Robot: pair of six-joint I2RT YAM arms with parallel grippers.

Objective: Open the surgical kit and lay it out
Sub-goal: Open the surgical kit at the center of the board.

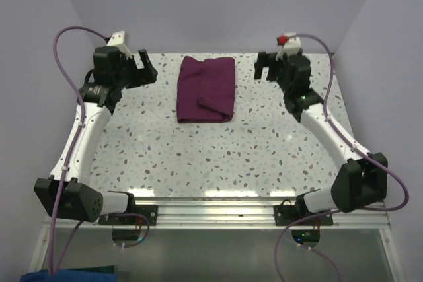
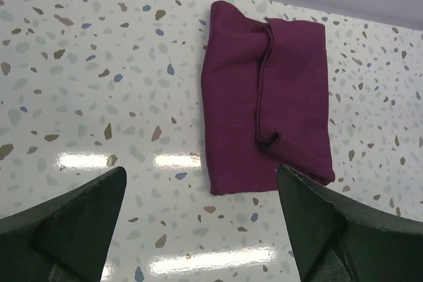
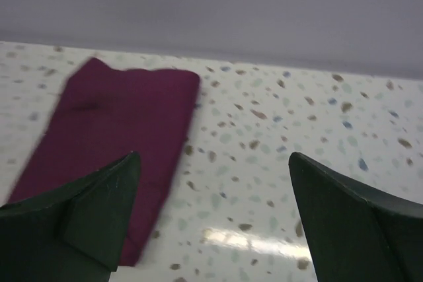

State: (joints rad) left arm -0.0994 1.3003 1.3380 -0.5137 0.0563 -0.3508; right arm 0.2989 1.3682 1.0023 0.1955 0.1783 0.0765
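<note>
Left gripper (image 1: 146, 69) wide, empty, at wrap's 9 o'clock | right gripper (image 1: 265, 69) wide, empty, at 3 o'clock | maroon cloth wrap (image 1: 207, 89) folded shut, table's (image 1: 198, 156) 12 o'clock | risk: pinching several layers, not the loose flap (image 2: 268, 139), would likely drag the bundle.

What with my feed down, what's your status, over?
Left gripper open, right gripper open, both off the kit. Kit folded shut, between them. Nothing in the way.
</note>
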